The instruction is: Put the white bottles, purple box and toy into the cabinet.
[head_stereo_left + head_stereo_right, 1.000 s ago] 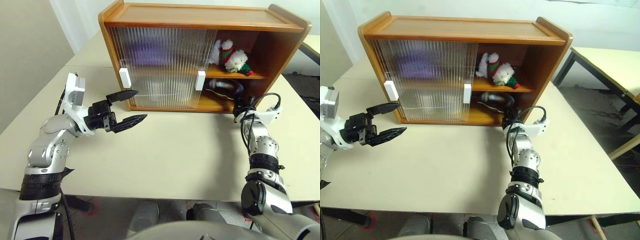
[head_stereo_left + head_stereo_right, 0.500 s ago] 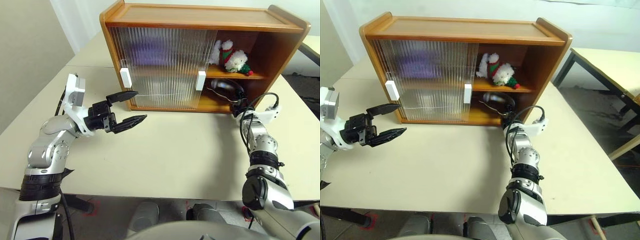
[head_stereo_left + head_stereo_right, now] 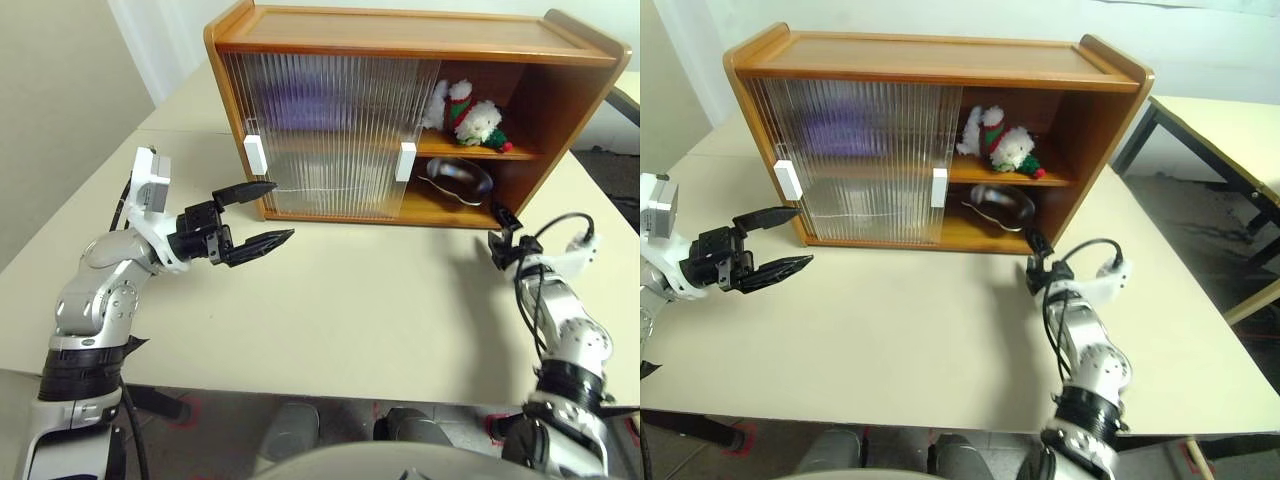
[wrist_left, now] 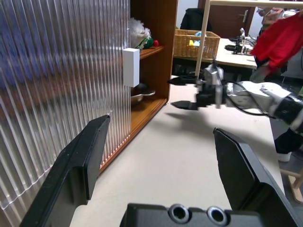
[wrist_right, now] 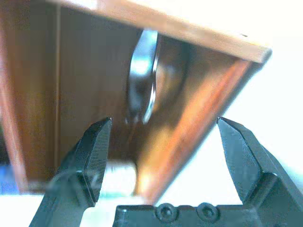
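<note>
The wooden cabinet stands at the back of the table, with both ribbed doors slid over its left part. In the open right bay, the toy lies on the upper shelf and a silver dish rests on the lower shelf. A purple blur, the purple box, shows through the doors on the upper shelf. The white bottles are hidden. My right gripper hangs open and empty above the table, in front of the dish. My left gripper is open and empty in front of the left door handle.
The pale table runs wide in front of the cabinet, and its near edge is close to me. A second table stands to the right. In the left wrist view a wicker basket and a person's red sleeve are far behind.
My right gripper has opened, let go of the silver dish on the lower shelf and drawn back out of the cabinet toward me. The left arm stays still.
</note>
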Action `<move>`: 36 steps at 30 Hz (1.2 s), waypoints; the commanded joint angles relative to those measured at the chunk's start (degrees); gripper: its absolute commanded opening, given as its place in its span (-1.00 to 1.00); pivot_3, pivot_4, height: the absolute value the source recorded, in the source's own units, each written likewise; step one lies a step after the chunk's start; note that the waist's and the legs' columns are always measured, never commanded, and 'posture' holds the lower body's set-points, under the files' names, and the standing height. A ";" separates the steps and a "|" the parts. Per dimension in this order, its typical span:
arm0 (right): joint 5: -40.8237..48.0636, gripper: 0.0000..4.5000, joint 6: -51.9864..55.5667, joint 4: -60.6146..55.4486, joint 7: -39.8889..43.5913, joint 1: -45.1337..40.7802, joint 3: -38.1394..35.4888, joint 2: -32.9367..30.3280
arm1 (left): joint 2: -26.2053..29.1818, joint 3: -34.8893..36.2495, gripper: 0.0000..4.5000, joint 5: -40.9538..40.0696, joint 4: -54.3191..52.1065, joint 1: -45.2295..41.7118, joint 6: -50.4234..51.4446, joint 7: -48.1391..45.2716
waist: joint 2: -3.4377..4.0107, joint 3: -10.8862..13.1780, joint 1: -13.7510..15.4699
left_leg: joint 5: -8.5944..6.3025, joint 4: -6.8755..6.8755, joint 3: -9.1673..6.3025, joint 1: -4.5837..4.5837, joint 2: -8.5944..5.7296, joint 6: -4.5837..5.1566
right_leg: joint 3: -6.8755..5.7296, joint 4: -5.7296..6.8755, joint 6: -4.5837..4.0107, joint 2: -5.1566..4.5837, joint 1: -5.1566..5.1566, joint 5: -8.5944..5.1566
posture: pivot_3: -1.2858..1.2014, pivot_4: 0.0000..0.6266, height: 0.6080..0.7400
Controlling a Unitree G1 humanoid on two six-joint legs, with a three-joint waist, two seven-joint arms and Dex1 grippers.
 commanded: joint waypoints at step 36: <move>-57.23 -0.99 -20.51 -3.72 27.10 -17.35 43.38 -3.00 | 0.96 0.30 1.00 0.36 -1.05 -0.18 0.33 0.37 | -0.11 0.02 -0.08 | 0.03 -0.10 -0.31 0.31 0.62 -0.09 | 0.00 -0.01 -0.67 0.86 0.08 0.28 | 0.20 -1.00 1.00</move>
